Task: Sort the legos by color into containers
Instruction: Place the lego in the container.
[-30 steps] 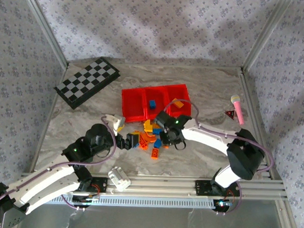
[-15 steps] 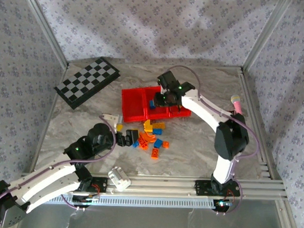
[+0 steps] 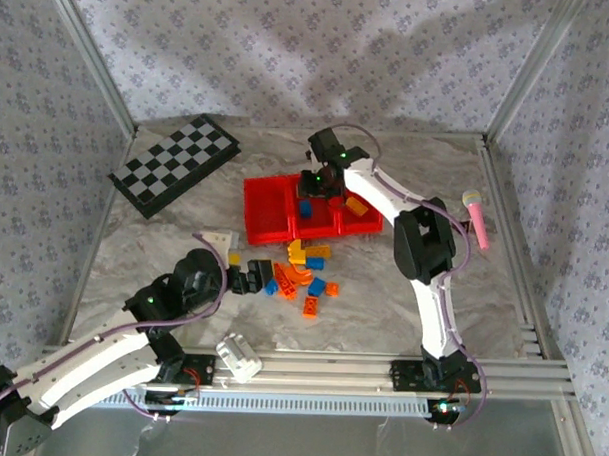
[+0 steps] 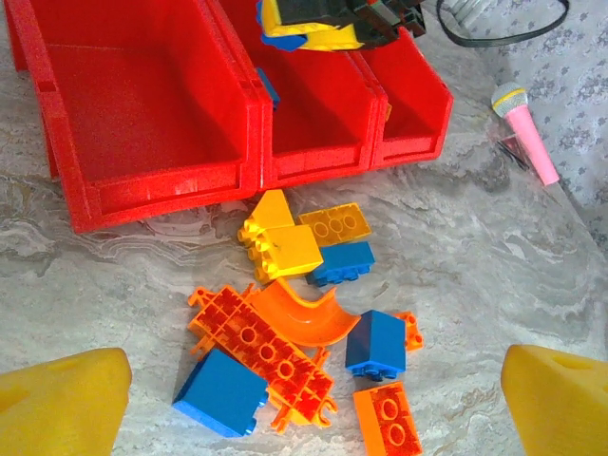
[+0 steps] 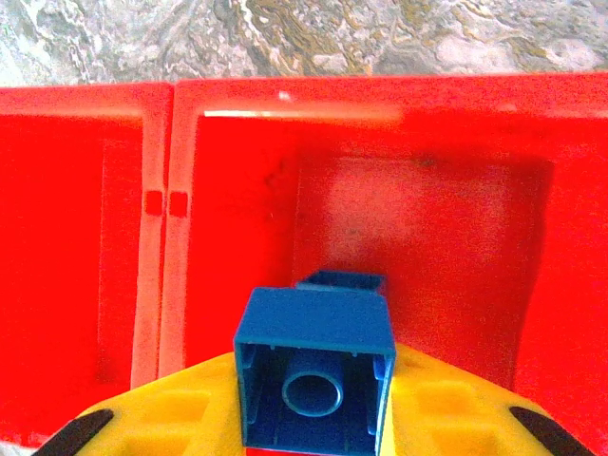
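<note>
Right gripper pinching a blue brick over the red tray, middle bin

Its wrist camera shows the brick's hollow underside and another blue brick lying in that bin right below. Overhead you can make out an orange brick in the right-hand bin. Left gripper is spread wide, hovering over the loose pile of blue, orange and yellow bricks just in front of the tray.

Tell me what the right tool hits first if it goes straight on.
Probably the loose blue brick lying in the middle compartment, just past the held blue brick in the right tool. Depth is unclear, so possibly the floor.
</note>
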You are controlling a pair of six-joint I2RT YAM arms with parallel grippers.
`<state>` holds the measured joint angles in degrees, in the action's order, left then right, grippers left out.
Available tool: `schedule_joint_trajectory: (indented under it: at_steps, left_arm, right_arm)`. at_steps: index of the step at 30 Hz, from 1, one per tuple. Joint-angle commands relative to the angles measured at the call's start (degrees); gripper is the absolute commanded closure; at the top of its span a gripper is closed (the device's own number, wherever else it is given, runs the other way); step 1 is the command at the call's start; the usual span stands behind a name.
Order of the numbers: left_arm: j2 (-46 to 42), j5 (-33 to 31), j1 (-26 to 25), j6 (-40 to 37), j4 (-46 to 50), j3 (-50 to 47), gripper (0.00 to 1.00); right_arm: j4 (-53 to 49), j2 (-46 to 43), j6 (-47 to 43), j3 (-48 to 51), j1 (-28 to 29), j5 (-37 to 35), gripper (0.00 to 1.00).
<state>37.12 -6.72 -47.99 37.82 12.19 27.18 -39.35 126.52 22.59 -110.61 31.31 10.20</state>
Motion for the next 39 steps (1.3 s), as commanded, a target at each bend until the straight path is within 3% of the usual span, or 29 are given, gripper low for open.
schedule_joint_trajectory:
  at_steps: [1,9,13,18,26,39]
  left_arm:
    - [-0.65,-0.05,0.18,1.71,-1.33,0.08,0.0]
    - [-0.57,-0.31,0.03,2.39,-0.13,0.42,0.0]
    - [0.28,-0.65,-0.13,2.43,-0.19,0.59,0.0]
    - [0.67,-1.4,-0.68,2.31,-1.19,0.33,0.0]
    - [3.94,-3.7,-0.88,2.87,2.79,2.43,0.0]
    - [5.67,-4.56,-1.89,0.18,1.95,2.02,0.0]
  right_arm:
    - [-2.52,3.24,-0.21,-4.35,-0.01,1.49,0.66]
    - [-3.1,4.49,0.69,-4.83,-0.02,0.79,0.53]
    - [-2.75,2.8,-0.03,-3.25,0.06,0.26,0.42]
    - [-2.81,-0.62,-1.17,-1.1,0.42,0.71,0.36]
    - [-2.44,-10.2,-1.58,6.03,2.07,-1.01,0.33]
    - [-0.14,-28.2,3.87,29.31,8.1,-7.38,0.32]
